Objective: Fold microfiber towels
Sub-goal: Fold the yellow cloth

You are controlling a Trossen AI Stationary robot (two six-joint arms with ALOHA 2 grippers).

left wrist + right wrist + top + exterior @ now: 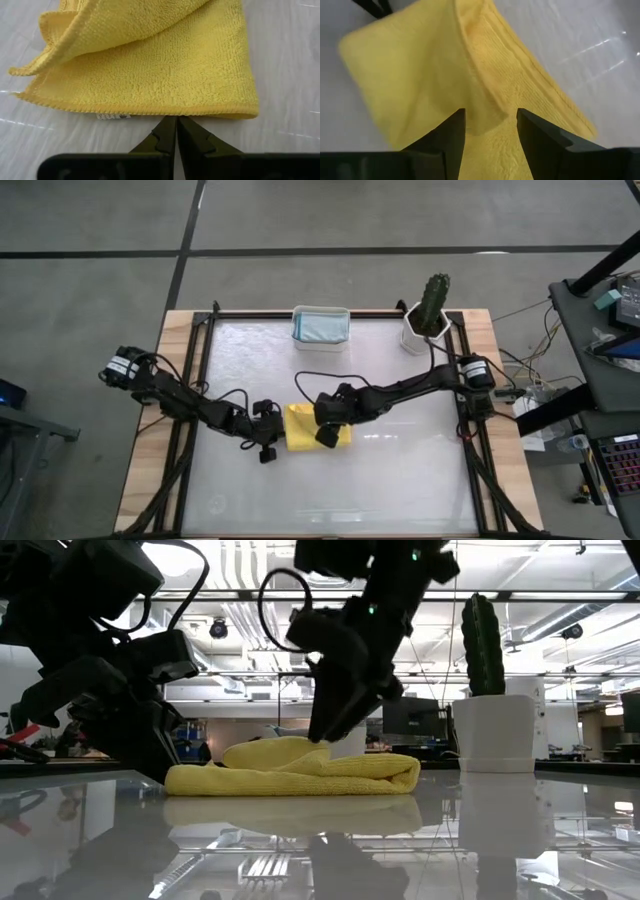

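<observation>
A white, glossy table top (400,480), framed by dark rails on a wooden base, is shown from above against a grey floor; in the low view an open workshop with ceiling ducts is seen beyond it.

The yellow towel (303,427) is laid near the middle of the table, slightly toward the left arm's side, folded over itself, with an upper layer raised in a loose hump (275,752) above the flat lower layers. A small white label (113,116) is visible at its hemmed edge in the left wrist view.

The right gripper (490,127) is positioned over the towel, its jaws standing moderately apart with a fold of the yellow cloth lying between them; whether the fold is pinched or merely straddled cannot be told. In the low view the same gripper (330,725) is seen descending onto the raised layer.

The left gripper (176,131) is set on the table just beside the towel's hemmed edge, its jaws pressed fully together and nothing held between them.

At the far edge of the table, a white tub (321,327) is shown containing a pale blue-grey towel (321,326). Well apart from it, at the far corner on the right arm's side, a cactus (433,300) is stood in a white pot (420,335).
</observation>
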